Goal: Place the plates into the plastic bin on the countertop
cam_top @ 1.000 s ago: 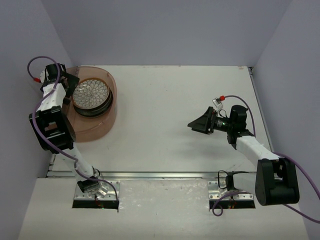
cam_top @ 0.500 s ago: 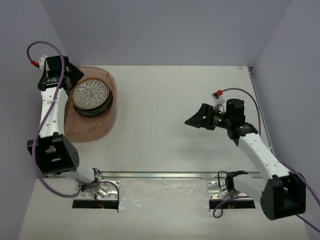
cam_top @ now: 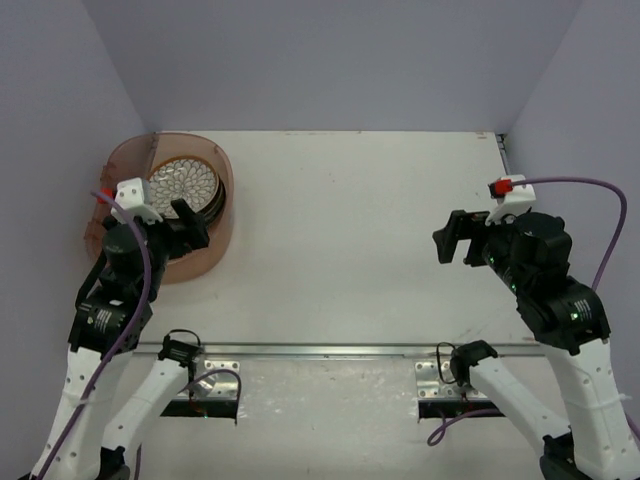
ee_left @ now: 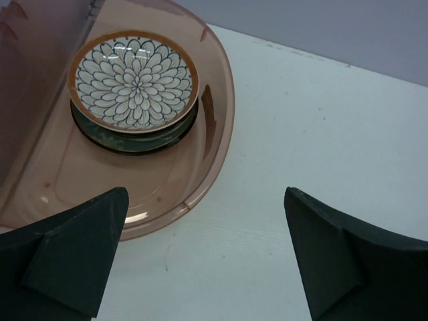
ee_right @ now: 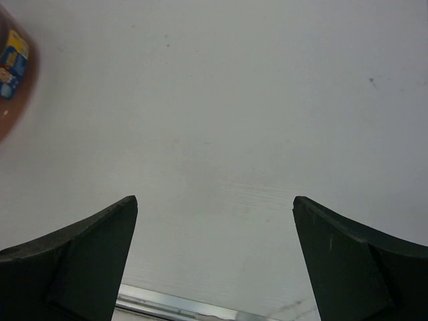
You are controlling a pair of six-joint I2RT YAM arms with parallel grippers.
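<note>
My left claw (ee_left: 206,195) and right claw (ee_right: 215,202) gape wide, empty, over the bench (ee_left: 321,127); I see plates (ee_left: 136,83) stacked in the bin (ee_left: 77,170).

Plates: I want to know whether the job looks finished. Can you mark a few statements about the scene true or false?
1. The plates sit stacked inside the bin. True.
2. The top plate is mint green. False: it has a white petal pattern with a brown rim.
3. The left hand and right hand are open and empty. True.
4. The right hand is over the bin. False: it is over the countertop, apart from the bin.
5. A plate lies on the countertop outside the bin. False: none shows there.
</note>
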